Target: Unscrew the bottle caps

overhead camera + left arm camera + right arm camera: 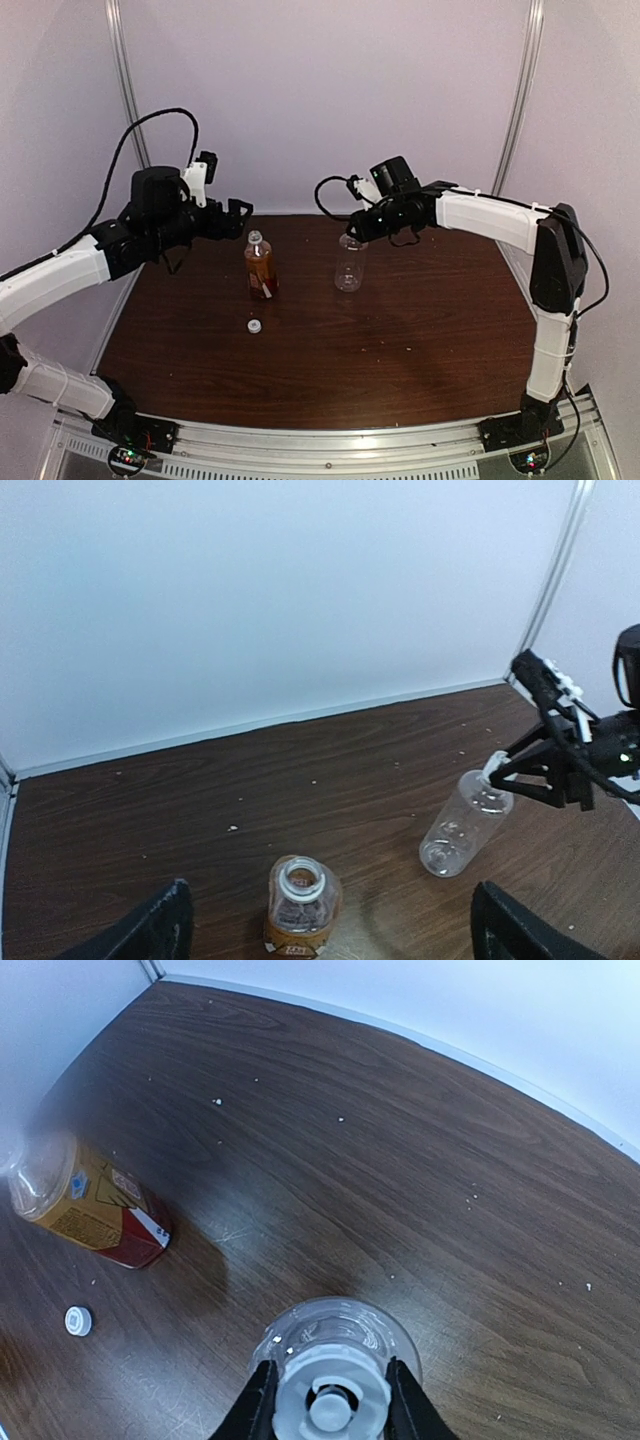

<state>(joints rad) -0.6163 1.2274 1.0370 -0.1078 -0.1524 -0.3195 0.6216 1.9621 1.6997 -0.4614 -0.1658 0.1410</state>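
The table (pixel 420 330) is dark, softly glossy wood grain; on it, the clear bottle (pixel 350 268) is transparent plastic, its cap (pixel 330 1402) whitish plastic.

Left tool (pixel 240 217) hovers with jaws wide (arm raised), while right tool (pixel 332 1400) points down, clamped.

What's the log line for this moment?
right end effector: shut on clear-bottle cap | left end effector: open | amber bottle: uncapped | loose cap: on table
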